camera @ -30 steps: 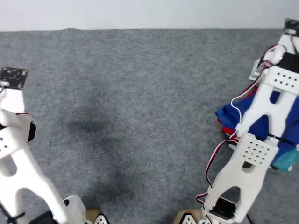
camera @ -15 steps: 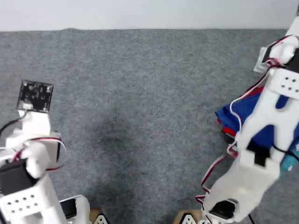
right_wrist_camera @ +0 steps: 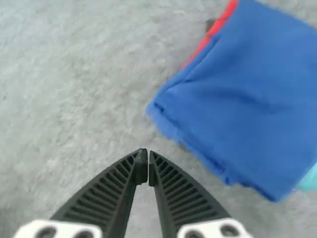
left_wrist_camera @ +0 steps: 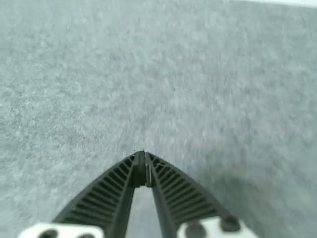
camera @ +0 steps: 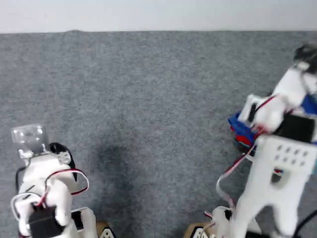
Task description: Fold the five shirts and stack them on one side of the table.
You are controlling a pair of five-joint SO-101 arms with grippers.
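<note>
Shirts [camera: 241,130], nearest tool: you are holding the right gripper [right_wrist_camera: 144,153] with its jaws pressed together on nothing, hovering over bare table [camera: 148,74] just beside the pile's near corner.
Other tool: your left gripper [left_wrist_camera: 143,156] is likewise closed and empty, hanging over the grey table well apart from the pile.
Pile's place: it is lying at the table's right side, partly under the right arm, with a blue shirt [right_wrist_camera: 247,99] on top and red and teal edges showing beneath.
Pointing: one blue corner is facing the table's middle. The long axis cannot be told, since the arm is covering most of the pile.
Risk: if you are sweeping the right arm low, the closed tips could be catching that corner, dragging the blue shirt open or sliding the pile askew.
</note>
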